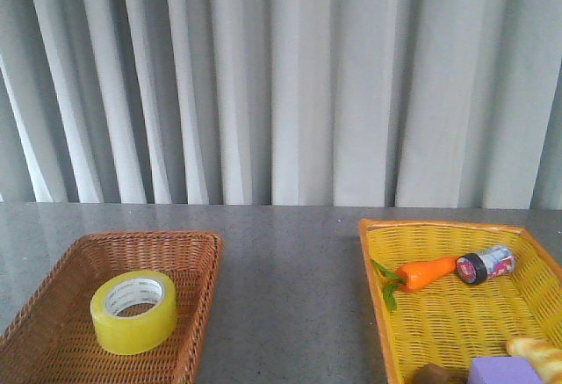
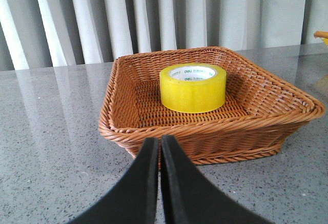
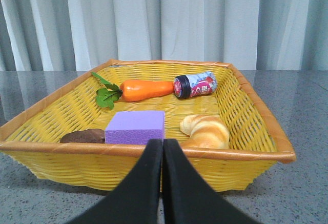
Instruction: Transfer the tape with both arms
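Sitting alone in the brown basket (image 1: 200, 252), the tape (image 1: 133, 311), with bare weave all round. Crowding the yellow basket (image 1: 378, 296): carrot (image 1: 428, 271), can (image 1: 486, 264), purple block (image 3: 136, 127), bread (image 3: 206, 130).

The tape (image 2: 192, 87) looked like glossy translucent yellow plastic around a white printed paper core. The brown basket (image 2: 128, 126) was rough woven wicker; the yellow basket (image 3: 246, 106) a smoother plastic-looking weave. The grey table (image 2: 51, 147) was polished, speckled stone, reflecting the matt cloth curtain (image 1: 290, 76).
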Robot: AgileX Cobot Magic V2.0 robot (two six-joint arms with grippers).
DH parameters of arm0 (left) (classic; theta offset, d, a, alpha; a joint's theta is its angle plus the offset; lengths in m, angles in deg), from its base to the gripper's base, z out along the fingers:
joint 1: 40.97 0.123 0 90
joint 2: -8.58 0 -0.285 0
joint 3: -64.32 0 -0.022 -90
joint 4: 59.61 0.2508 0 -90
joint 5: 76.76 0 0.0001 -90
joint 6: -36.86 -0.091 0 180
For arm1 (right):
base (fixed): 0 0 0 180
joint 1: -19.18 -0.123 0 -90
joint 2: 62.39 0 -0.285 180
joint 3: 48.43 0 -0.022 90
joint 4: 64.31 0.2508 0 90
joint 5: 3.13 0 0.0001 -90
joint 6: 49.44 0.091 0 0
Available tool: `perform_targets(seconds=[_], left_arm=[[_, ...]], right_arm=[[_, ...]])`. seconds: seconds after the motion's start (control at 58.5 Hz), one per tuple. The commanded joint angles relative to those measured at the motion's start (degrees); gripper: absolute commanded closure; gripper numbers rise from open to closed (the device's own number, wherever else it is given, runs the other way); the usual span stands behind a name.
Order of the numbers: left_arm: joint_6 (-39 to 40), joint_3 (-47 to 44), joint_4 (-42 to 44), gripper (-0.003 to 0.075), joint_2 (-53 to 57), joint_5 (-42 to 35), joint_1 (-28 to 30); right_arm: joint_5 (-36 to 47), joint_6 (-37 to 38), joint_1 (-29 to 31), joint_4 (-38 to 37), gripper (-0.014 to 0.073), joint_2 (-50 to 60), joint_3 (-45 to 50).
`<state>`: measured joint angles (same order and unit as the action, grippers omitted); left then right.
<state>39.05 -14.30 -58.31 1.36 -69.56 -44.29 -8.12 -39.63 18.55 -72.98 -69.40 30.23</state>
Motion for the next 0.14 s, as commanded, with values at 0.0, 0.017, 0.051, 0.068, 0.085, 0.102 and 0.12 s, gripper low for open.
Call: perform_targets(seconds=[0.0, 0.017, 0.051, 0.068, 0.085, 0.102, 0.12], left_arm=[[0.6, 0.5, -0.1, 0.0727, 1.0, -4.4, 0.0], [0.6, 0.5, -0.1, 0.0727, 1.0, -4.4, 0.0], [0.6, 0.5, -0.1, 0.0727, 1.0, -4.4, 0.0], [0.6, 0.5, -0.1, 0.0727, 1.0, -4.4, 0.0], [0.6, 0.5, -0.1, 0.0727, 1.0, -4.4, 0.0], [0.6, 0.5, -0.1, 0.0727, 1.0, -4.4, 0.0], [0.6, 0.5, -0.1, 0.0727, 1.0, -4.4, 0.0]], right_arm=[[3.9, -0.1, 0.3, -0.8, 0.0598, 0.4, 0.3], [4.0, -0.1, 0.3, -0.8, 0.0598, 0.4, 0.3], [4.0, -0.1, 0.3, -0.8, 0.0598, 0.4, 0.3], [4.0, -0.1, 0.3, -0.8, 0.0598, 0.4, 0.3], [4.0, -0.1, 0.3, -0.8, 0.0598, 0.4, 0.3], [4.0, -0.1, 0.3, -0.8, 0.0598, 0.4, 0.3], [4.0, -0.1, 0.3, -0.8, 0.0598, 0.4, 0.3]])
